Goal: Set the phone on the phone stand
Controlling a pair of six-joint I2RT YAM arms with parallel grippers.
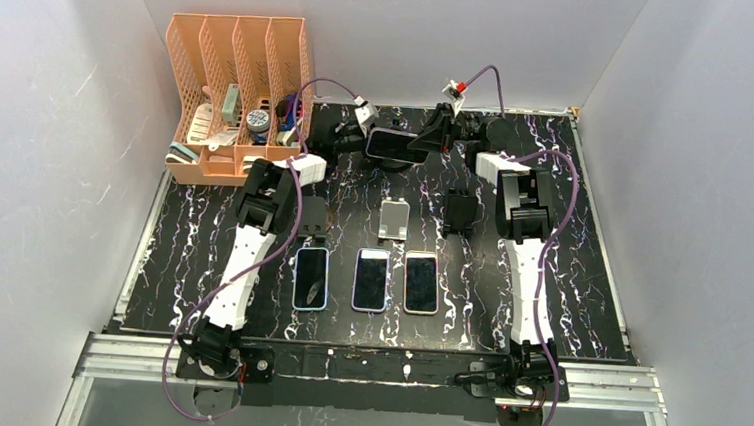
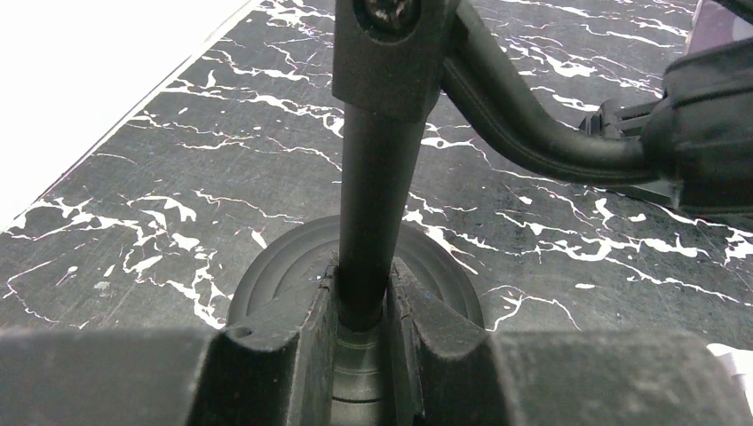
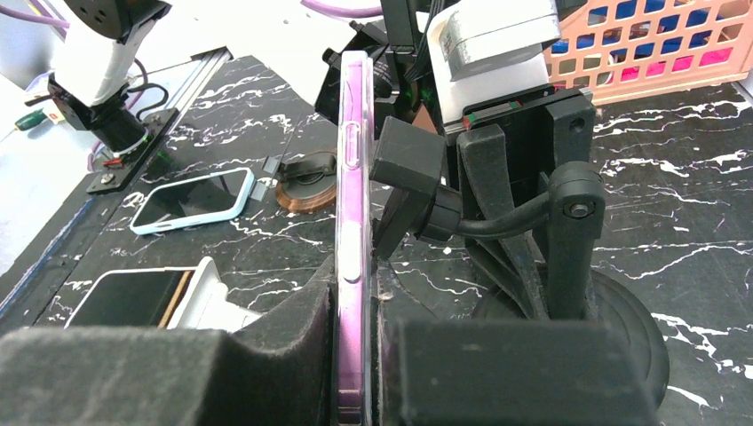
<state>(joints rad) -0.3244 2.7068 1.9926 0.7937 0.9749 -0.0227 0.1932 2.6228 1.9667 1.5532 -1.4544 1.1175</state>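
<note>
while three phones (image 1: 371, 279) rest, purple phone (image 3: 352, 266) seems clamped

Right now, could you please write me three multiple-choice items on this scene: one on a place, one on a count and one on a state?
1. Where does the orange slotted plastic organiser stand?
A) at the far-left corner of the black marbled table
B) at its near-right corner
C) between the arm bases

2. How many phones lie flat in the near row?
A) two
B) three
C) five

3. What is the left end effector doing?
A) hanging open
B) holding a phone
C) shut on the black phone stand's upright post

Answers:
1 A, since the top view shows it at the far left.
2 B, since three lie side by side there.
3 C, since the left wrist view shows both fingers pressed to the post, while the right end effector holds the purple-cased phone.
</note>
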